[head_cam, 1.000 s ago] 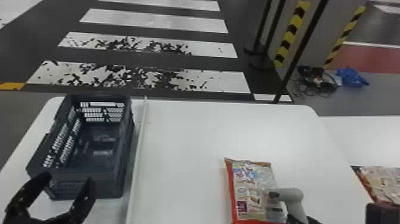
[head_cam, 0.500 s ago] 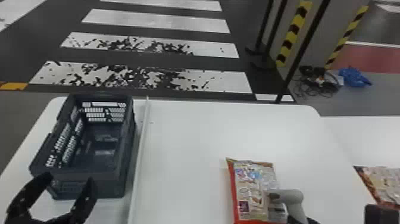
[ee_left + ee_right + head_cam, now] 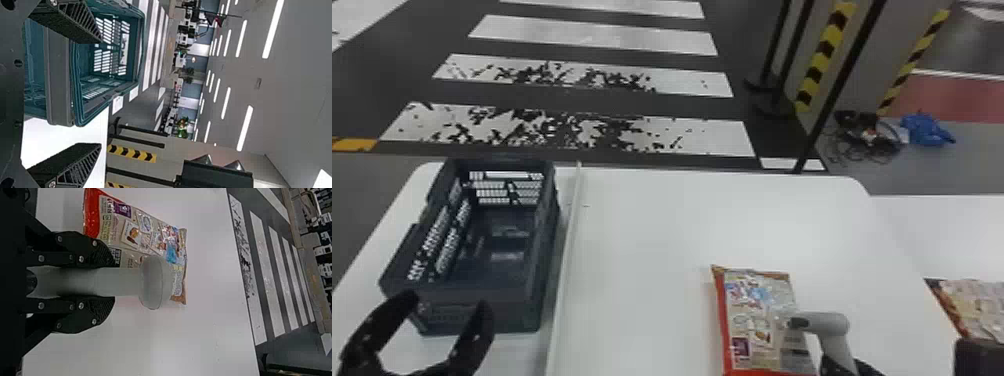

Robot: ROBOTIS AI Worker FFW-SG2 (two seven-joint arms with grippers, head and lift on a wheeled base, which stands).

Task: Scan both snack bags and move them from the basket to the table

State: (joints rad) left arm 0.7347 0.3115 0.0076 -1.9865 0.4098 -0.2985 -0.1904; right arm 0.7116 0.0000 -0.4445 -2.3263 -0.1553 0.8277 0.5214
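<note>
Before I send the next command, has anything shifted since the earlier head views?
The scanner and right gripper have shifted slightly to the right. The right gripper still holds the scanner over the nearer snack bag; the left gripper remains open at the basket. The other bag stayed put.

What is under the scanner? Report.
A snack bag lies beneath the grey scanner, on the white table. In the right wrist view, scanner and right tool cover part of the bag; that part cannot be seen.
</note>
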